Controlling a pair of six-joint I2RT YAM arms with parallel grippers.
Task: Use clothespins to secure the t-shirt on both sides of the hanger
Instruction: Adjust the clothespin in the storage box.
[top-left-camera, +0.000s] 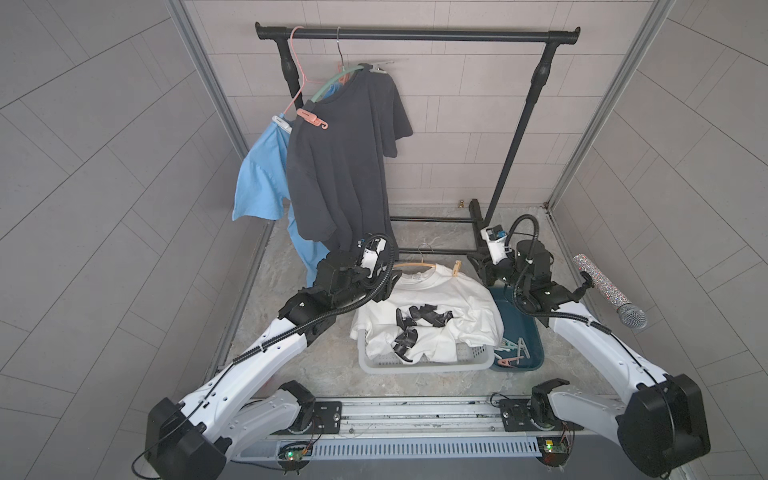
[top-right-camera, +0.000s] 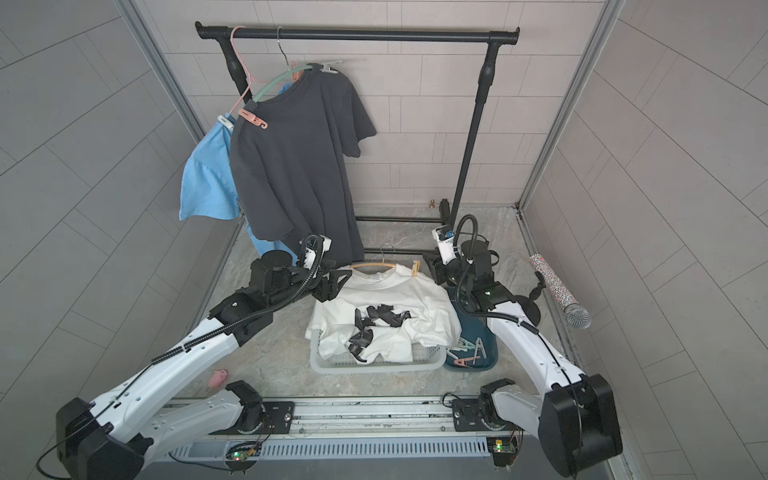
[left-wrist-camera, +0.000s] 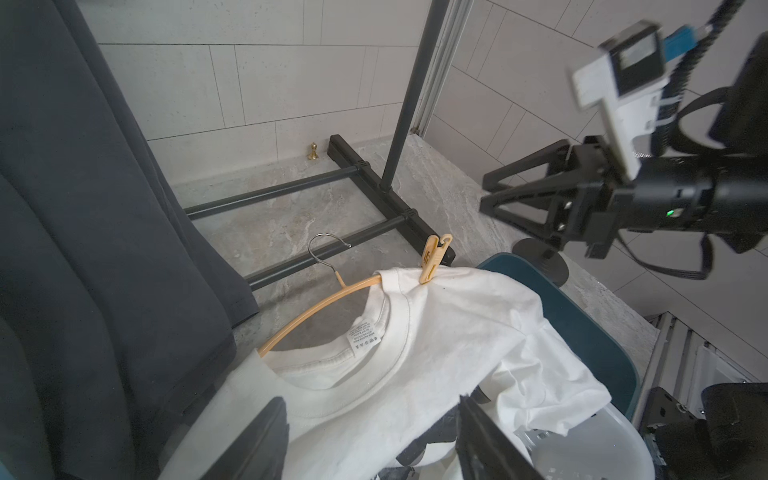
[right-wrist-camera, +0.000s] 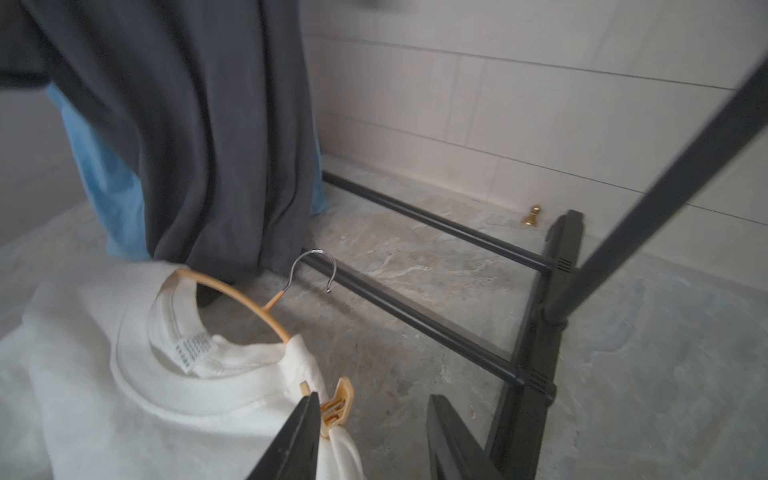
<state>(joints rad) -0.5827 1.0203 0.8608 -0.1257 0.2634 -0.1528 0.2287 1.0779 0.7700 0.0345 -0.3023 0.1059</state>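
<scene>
1. Hovering at centre left of a top view, the left gripper (left-wrist-camera: 372, 407) has its fingers spread wide with nothing between them. Its arm stretches forward, and the wrist is tipped down over the shirt's unpinned shoulder.
2. At centre, the white cotton t-shirt (top-left-camera: 424, 316) lies on a tan curved hanger with a metal hook (left-wrist-camera: 270, 345). It is draped across a white slatted plastic basket (top-left-camera: 419, 368).
3. Right of the collar, one pale yellow plastic clothespin (top-left-camera: 457, 268) clamps shirt to hanger, so that side looks done.
4. Further right, the right gripper (right-wrist-camera: 374, 397) stands open and empty near that pin. Its arm is folded so the fingers point back toward the shirt.
5. At lower right, the spare pastel plastic clothespins (top-left-camera: 515, 349) lie in a dark teal plastic tray (top-left-camera: 528, 332). The next move is probably to fetch one and clip the bare shoulder.
</scene>
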